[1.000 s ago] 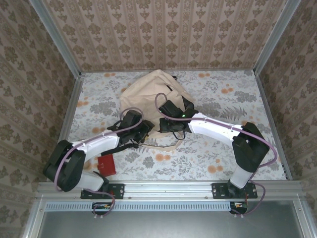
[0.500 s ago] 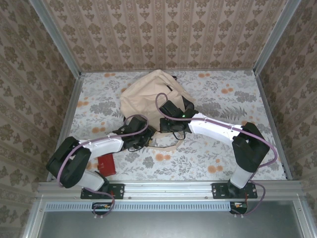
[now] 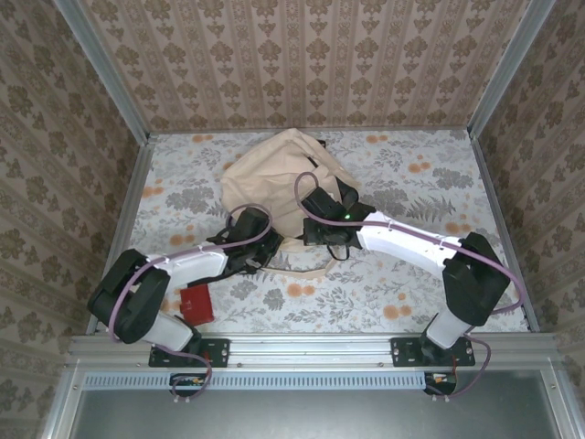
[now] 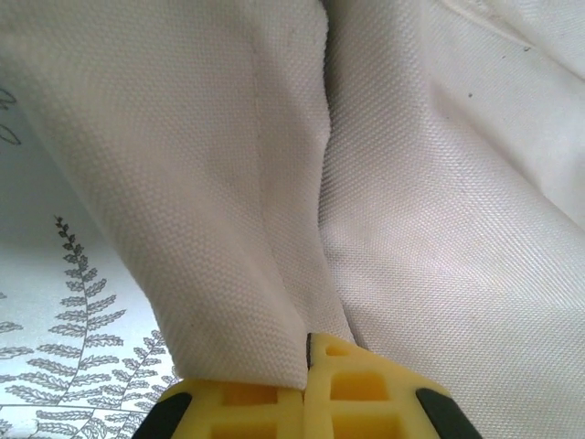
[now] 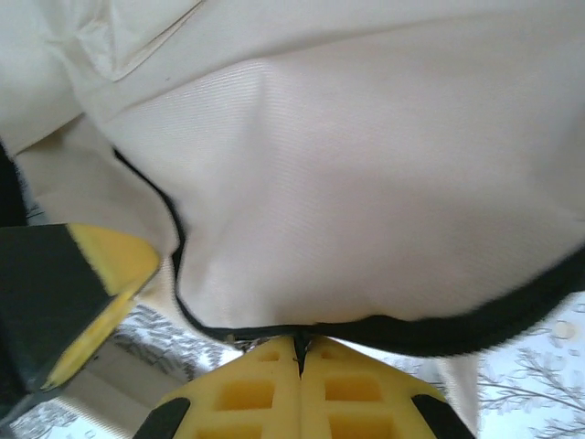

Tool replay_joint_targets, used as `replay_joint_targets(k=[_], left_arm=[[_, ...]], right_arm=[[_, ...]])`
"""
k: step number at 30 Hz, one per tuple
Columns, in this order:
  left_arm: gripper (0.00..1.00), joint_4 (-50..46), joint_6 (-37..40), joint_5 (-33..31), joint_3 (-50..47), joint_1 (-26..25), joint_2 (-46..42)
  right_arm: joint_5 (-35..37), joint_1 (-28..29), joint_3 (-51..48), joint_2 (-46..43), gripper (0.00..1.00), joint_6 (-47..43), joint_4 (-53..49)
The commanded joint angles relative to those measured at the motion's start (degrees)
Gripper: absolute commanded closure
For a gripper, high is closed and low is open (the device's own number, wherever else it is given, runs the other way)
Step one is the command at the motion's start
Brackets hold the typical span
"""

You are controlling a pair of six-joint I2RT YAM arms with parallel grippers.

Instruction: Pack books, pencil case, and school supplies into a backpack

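Pinching a fold of cream canvas, the left gripper (image 4: pixel 306 366) is pressing its two yellow fingers tight together on the backpack (image 3: pixel 274 169), at the bag's near left edge. The right gripper (image 5: pixel 297 352) is clamping shut on the black trim (image 5: pixel 411 329) at the bag's near right side. This one backpack is lying at the far middle of the floral table (image 3: pixel 411 274), with one strap (image 3: pixel 306 271) trailing toward the near side. One small red school supply (image 3: pixel 197 302) is lying flat at the near left, beside the left arm's base and apart from the bag.
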Motion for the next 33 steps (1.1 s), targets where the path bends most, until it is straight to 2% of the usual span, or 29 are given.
replay_joint_targets(k=[1,9,16,19,23,24,27,28,29,33], left_arm=[[1.0,-4.41,1.74,-5.3,0.01,1.93,-0.87],[1.0,-6.7,3.49,-6.14,-0.9,3.4,-2.77],[1.0,-11.07,8.39,-7.38,-0.6,6.11,-6.13],[1.0,-12.11,11.58,-6.38,0.58,7.89,-6.05],[1.0,-15.11,18.84,-4.2,3.52,12.62,-4.79],[1.0,-15.69,20.44,-3.73,4.05,15.45,-4.81],[1.0,-19.17,25.02,-4.58,4.95,19.67,-5.89],[0.98,-20.97,26.07,-4.91,5.35,20.79,-6.58],[0.84,-22.6,26.65,-5.12,5.45,21.66,-7.29],[0.53,-26.83,27.95,-4.14,5.42,22.68,-11.25]], right_arm=[[8.26,-0.26,-0.63,-3.05,1.0,-0.29,-5.5],[15.95,-2.33,-0.43,-3.66,1.0,-1.26,-6.59],[14.09,-9.65,-2.26,-3.7,1.0,-2.8,-4.03],[9.85,-10.12,-1.4,-4.01,1.0,-4.69,-2.48],[-4.57,-8.43,-1.23,-4.15,1.0,-7.07,3.38],[-7.45,-7.88,-1.02,-3.74,1.0,-7.03,4.4],[-14.23,-5.82,-0.32,-1.77,1.0,-7.07,7.8],[-15.95,-5.05,0.0,-0.9,1.0,-7.03,9.22],[-17.61,-4.31,0.65,0.01,1.0,-7.02,10.25],[-22.6,-1.34,4.47,3.11,1.0,-7.64,13.3]])
